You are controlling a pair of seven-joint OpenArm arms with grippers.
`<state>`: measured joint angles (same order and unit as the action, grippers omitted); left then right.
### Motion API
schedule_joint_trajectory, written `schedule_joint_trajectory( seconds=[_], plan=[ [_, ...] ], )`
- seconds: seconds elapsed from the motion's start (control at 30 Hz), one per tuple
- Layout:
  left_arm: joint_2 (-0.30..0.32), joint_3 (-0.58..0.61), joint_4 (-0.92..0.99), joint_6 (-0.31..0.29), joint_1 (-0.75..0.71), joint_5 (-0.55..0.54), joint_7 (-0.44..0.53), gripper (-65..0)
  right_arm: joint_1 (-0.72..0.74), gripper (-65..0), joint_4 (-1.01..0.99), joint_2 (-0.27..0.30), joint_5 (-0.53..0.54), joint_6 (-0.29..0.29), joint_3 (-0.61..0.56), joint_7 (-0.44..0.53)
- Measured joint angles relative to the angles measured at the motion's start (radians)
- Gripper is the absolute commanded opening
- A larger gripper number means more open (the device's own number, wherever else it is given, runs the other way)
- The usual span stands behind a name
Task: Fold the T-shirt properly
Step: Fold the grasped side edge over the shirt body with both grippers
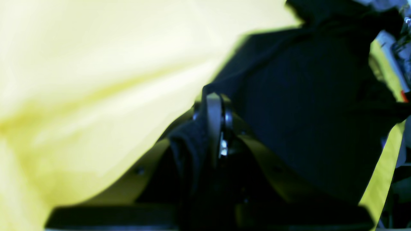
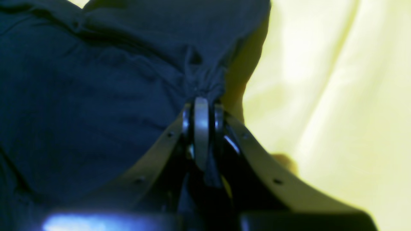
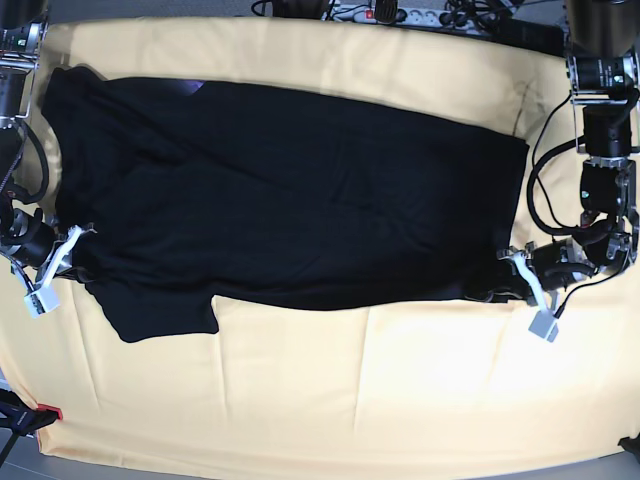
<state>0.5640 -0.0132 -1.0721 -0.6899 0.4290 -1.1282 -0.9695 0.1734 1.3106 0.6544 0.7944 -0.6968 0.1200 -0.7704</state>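
The black T-shirt [image 3: 290,200] lies spread across the pale yellow tablecloth [image 3: 400,390], plain side up, with one sleeve [image 3: 160,315] hanging toward the front left. My left gripper [image 3: 503,283] is at the shirt's right front corner, shut on a pinch of its edge. In the left wrist view the left gripper [image 1: 214,106] clamps bunched black T-shirt [image 1: 305,106] cloth. My right gripper [image 3: 82,240] is at the shirt's left edge, also shut on it. In the right wrist view the right gripper [image 2: 201,104] holds gathered fabric of the T-shirt [image 2: 80,96].
A power strip and cables [image 3: 400,14] lie along the table's back edge. The left arm's column [image 3: 603,120] stands at the right, the right arm's column [image 3: 15,90] at the left. Bare tablecloth stretches along the front.
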Motion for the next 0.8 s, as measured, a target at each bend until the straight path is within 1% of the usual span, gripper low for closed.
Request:
schedule_joint_trajectory(
  seconds=[0.1, 0.17, 0.2, 0.27, 0.33, 0.43, 0.5, 0.53, 0.63, 0.73, 0.8],
  plan=[
    [0.044, 0.000, 0.000, 0.000, -0.019, -0.057, -0.001, -65.0, -0.018, -65.0, 0.004, 0.032, 0.010, 0.000, 0.001, -0.002],
    [0.063, 0.000, 0.000, 0.000, -0.021, -0.100, -0.030, -65.0, -0.026, -65.0, 0.003, 0.040, 0.043, 0.000, 0.001, -0.046],
    [0.068, 0.000, 0.000, 0.000, -0.021, -0.117, -0.053, -65.0, -0.027, -65.0, 0.003, 0.042, 0.058, 0.000, 0.000, -0.063],
    [0.080, 0.000, 0.000, 0.000, -0.021, -0.162, -0.092, -65.0, -0.025, -65.0, 0.004, 0.050, 0.085, 0.000, 0.001, -0.065],
    [0.097, 0.000, 0.000, 0.000, -0.022, -0.216, -0.151, -65.0, -0.023, -65.0, 0.004, 0.063, 0.109, 0.000, 0.001, -0.082],
    [0.111, 0.000, -0.001, 0.000, -0.021, -0.338, -0.261, -65.0, -0.024, -65.0, 0.004, 0.074, 0.151, 0.000, 0.001, -0.159],
    [0.113, 0.000, -0.005, -0.001, -0.020, -0.332, -0.332, -65.0, -0.027, -65.0, 0.019, 0.082, 0.188, 0.000, 0.001, -0.204],
    [0.113, 0.000, -0.011, 0.000, -0.022, -0.329, -0.352, -65.0, -0.026, -65.0, 0.032, 0.088, 0.208, 0.001, 0.001, -0.228],
    [0.115, 0.000, -0.032, 0.000, -0.022, -0.331, -0.370, -65.0, -0.026, -65.0, 0.075, 0.111, 0.244, 0.000, 0.001, -0.261],
    [0.120, 0.000, -0.040, 0.000, -0.021, -0.331, -0.367, -65.0, -0.024, -65.0, 0.091, 0.118, 0.246, 0.000, 0.001, -0.317],
    [0.128, 0.001, -0.040, 0.000, -0.022, -0.331, -0.372, -65.0, -0.036, -65.0, 0.092, 0.126, 0.246, 0.000, 0.000, -0.327]
  ],
)
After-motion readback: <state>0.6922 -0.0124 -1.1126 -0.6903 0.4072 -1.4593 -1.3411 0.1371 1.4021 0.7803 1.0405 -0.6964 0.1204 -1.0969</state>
